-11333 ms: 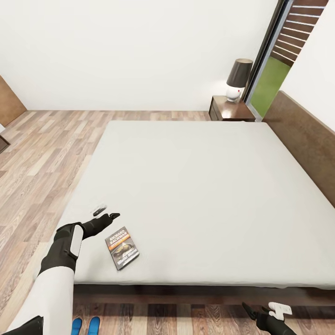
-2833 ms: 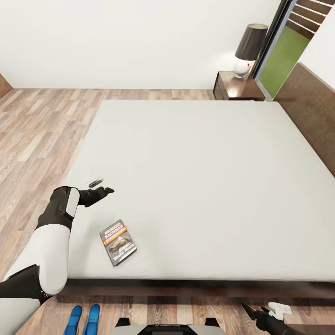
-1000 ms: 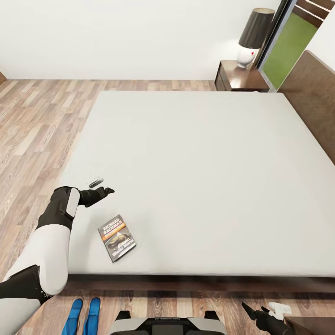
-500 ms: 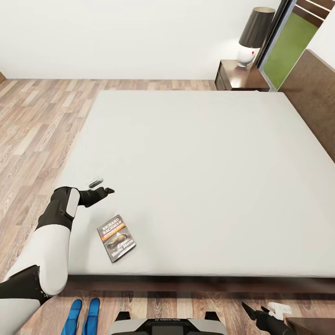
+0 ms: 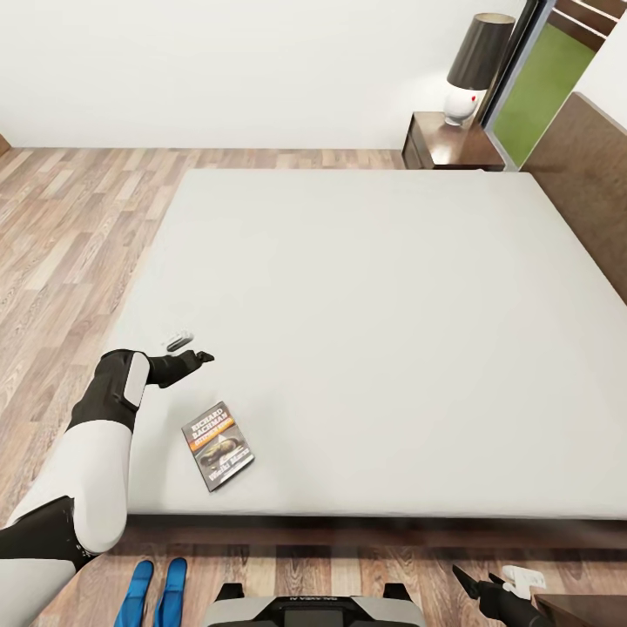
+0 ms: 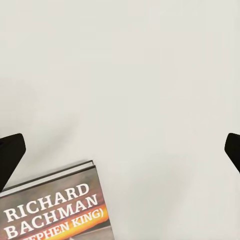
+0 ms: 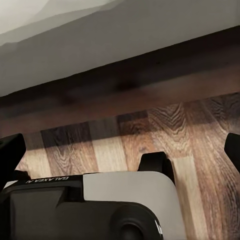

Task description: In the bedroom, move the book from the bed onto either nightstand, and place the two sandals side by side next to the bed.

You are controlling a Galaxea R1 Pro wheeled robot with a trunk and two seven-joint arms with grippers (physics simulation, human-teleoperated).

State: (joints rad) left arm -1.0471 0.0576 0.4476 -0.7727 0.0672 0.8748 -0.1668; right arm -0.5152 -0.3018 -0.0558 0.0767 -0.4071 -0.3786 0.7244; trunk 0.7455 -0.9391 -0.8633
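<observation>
The left arm reaches out over the bed [image 5: 366,305], left gripper [image 5: 187,348] hovering above the mattress with fingers spread wide and empty. The right gripper [image 5: 488,582] hangs low off the bed's near edge, fingers also apart. The book [image 5: 218,445] lies flat near the bed's near-left corner — dark cover, orange band, "Richard Bachman" in white. The two sandals [image 5: 157,592] are side by side on the floor below that corner.
</observation>
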